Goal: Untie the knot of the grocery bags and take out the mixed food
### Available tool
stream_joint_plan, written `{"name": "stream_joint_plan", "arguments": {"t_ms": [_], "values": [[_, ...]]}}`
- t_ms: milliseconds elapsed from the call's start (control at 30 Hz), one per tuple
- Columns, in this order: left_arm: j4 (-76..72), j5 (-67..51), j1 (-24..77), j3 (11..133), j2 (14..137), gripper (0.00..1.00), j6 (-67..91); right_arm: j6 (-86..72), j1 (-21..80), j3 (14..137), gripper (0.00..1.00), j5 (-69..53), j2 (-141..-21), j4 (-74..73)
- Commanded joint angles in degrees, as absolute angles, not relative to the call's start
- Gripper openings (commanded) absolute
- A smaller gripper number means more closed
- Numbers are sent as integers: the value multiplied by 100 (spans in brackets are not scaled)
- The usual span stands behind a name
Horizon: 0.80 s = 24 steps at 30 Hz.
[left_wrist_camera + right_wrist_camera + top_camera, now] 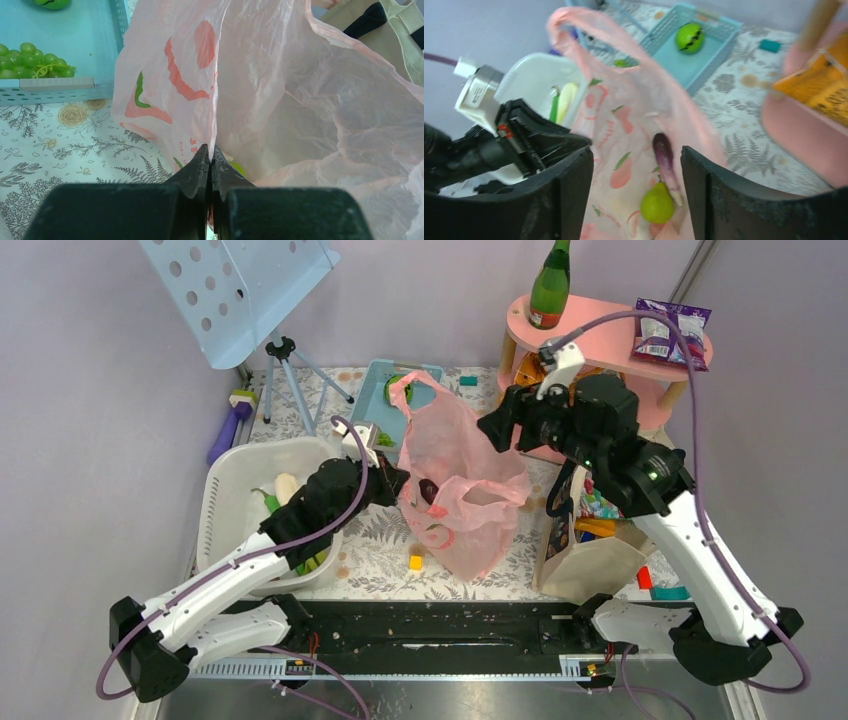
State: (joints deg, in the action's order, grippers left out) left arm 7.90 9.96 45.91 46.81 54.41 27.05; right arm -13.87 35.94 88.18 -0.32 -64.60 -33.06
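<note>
The pink plastic bag (462,485) stands open in the middle of the table. My left gripper (398,483) is shut on the bag's left edge, and the film is pinched between its tips in the left wrist view (210,150). My right gripper (497,425) is open and empty and hovers above the bag's mouth (636,152). Inside the bag lie a yellow-green pear (656,205) and a purple aubergine (665,157). The beige canvas tote (585,562) stands at the right with snack packets (598,508) in it. A green chili pepper and a white radish lie in the white tub.
A white tub (225,490) sits left of the bag. A blue basket (385,390) with green fruit is behind. A pink side table (600,330) holds a green bottle (550,285) and a purple packet (672,332). A yellow block (416,562) lies in front of the bag.
</note>
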Motion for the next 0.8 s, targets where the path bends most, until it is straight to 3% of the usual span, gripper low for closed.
{"name": "stream_joint_plan", "arguments": {"t_ms": [0, 200, 367, 767], "values": [[443, 912, 4568, 4897, 5280, 0, 2584, -1403, 4061, 9038, 67, -825, -7062, -3432], [430, 929, 4562, 4827, 5227, 0, 2637, -1672, 4524, 8789, 48, -471, -7889, -3558], [429, 895, 4563, 4812, 5225, 0, 2632, -2052, 4582, 7713, 43, -116, -8296, -3076], [425, 804, 4560, 4781, 5278, 0, 2652, -3220, 5010, 6421, 61, 872, -8790, -2785]]}}
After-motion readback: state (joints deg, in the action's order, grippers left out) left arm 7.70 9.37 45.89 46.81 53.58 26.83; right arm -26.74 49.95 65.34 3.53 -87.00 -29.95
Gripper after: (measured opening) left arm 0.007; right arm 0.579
